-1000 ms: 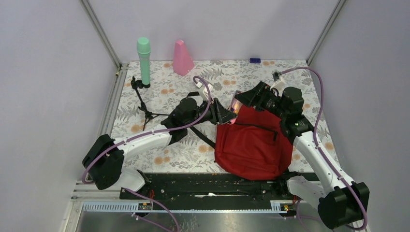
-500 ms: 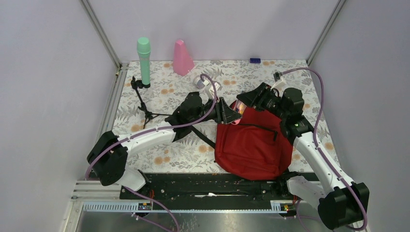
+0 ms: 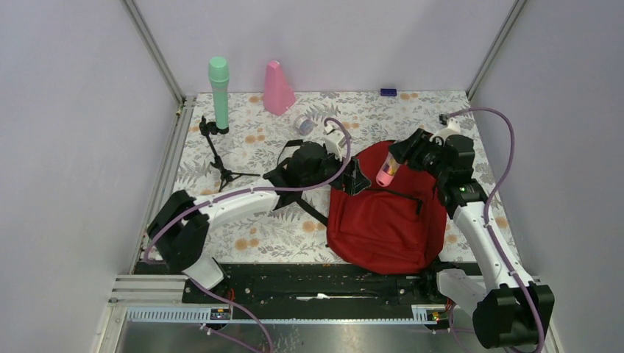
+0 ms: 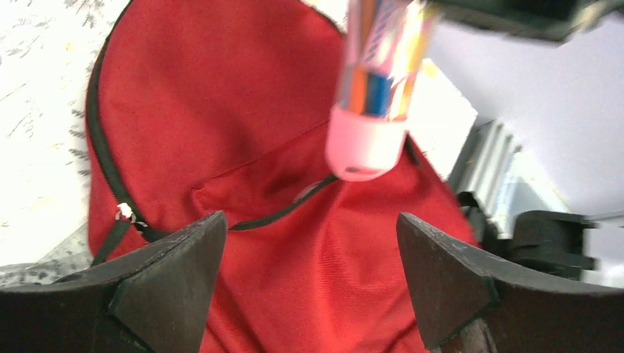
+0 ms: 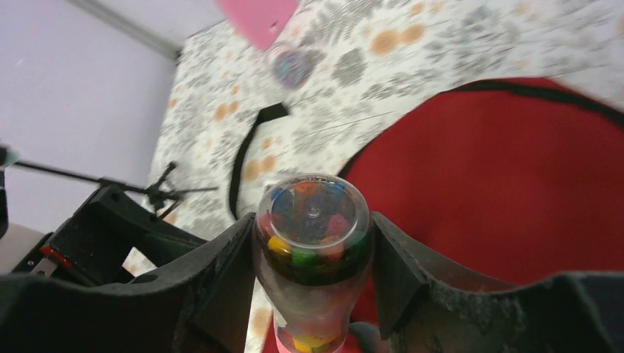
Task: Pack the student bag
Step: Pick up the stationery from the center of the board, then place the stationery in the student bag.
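Hand [image 5: 315, 259] grips a clear, colour-filled tube [image 5: 313, 213] over the red student bag [image 5: 515, 169].

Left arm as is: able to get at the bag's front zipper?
Probably yes. The left hand is open right at the bag, with the zipper just ahead of it. The only thing nearby is the tube held in the right hand, hanging over the zipper.

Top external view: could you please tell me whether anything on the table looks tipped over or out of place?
A small round container beside the pink cone seems tipped on its side, while the green bottle stands upright. Nothing else stands out.
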### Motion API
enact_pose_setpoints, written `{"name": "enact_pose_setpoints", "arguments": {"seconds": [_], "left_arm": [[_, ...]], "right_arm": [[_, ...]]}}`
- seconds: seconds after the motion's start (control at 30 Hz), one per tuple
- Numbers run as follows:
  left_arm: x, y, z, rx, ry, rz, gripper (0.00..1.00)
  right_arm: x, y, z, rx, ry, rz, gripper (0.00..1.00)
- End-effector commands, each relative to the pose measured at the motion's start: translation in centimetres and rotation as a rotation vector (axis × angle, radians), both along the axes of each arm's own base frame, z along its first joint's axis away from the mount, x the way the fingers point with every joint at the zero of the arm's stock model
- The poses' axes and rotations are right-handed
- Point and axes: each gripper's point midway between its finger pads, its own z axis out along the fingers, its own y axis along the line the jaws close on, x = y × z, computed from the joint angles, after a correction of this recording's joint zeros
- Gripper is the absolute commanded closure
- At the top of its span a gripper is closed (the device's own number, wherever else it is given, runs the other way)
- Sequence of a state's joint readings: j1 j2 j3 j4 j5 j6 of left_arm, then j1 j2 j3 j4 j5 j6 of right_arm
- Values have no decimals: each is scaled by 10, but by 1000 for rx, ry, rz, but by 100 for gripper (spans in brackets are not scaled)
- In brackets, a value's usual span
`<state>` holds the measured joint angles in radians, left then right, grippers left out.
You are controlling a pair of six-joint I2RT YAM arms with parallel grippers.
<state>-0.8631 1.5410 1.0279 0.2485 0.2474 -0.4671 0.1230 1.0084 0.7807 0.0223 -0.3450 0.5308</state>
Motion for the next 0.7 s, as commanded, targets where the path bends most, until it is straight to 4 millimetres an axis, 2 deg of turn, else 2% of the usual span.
{"name": "enact_pose_setpoints", "arguments": {"seconds": [0.0, 0.13, 0.23, 0.4, 0.57, 0.67], "left_arm": [[21, -1, -32, 168, -54, -2, 12], [21, -14, -45, 175, -52, -63, 12], [22, -20, -50, 177, -55, -90, 14], [25, -22, -55, 184, -59, -89, 15], [30, -16, -69, 213, -3, -37, 22], [32, -9, -76, 206, 37, 10, 26]], "right_arm": [[13, -35, 13, -160, -116, -65, 89], [16, -46, -7, -291, -112, -59, 90], [13, -42, -21, -343, -90, 19, 90], [16, -46, -36, -407, -78, 39, 91], [11, -27, -43, -393, -60, 185, 91], [4, -19, -51, -377, 7, 262, 91]]}}
